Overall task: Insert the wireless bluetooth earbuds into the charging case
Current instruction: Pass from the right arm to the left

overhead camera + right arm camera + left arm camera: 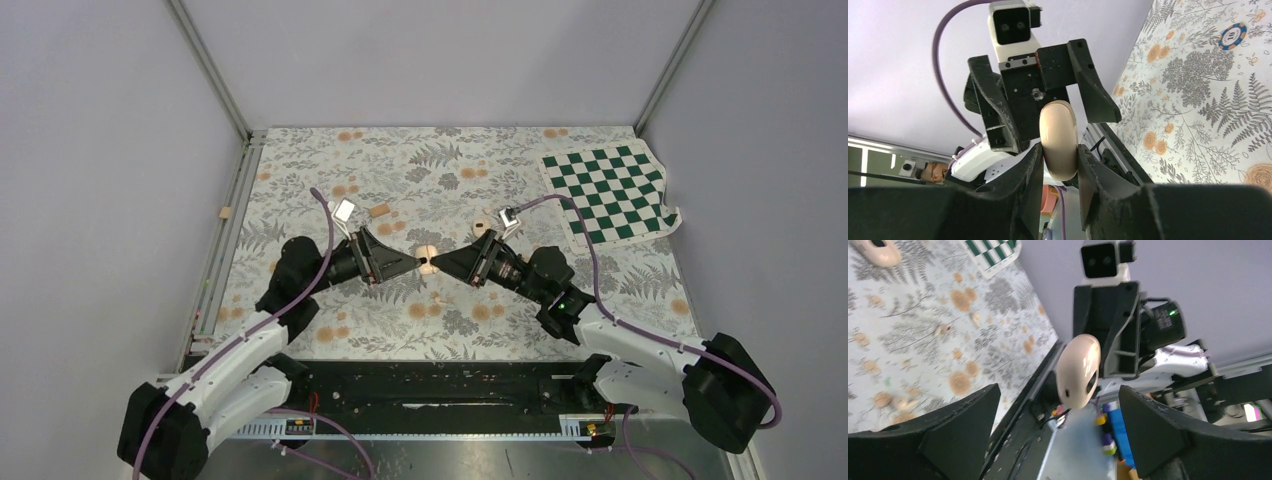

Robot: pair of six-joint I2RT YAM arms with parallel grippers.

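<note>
Top view: the charging case [427, 266] sits over the bench's [300, 170] middle, between the left claw [416, 263] and the right claw [440, 265].
Left wrist view: the left claw gapes apart, clear of the case. An earbud [942, 329] lies on the bench.
Right wrist view: the right claw is clamped on the case, whose long axis stands upright in this view. I cannot tell its contents.

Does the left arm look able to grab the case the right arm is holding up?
Probably yes. The left arm has its jaws wide open, facing the case, which the right arm pinches; nothing sits between.
</note>
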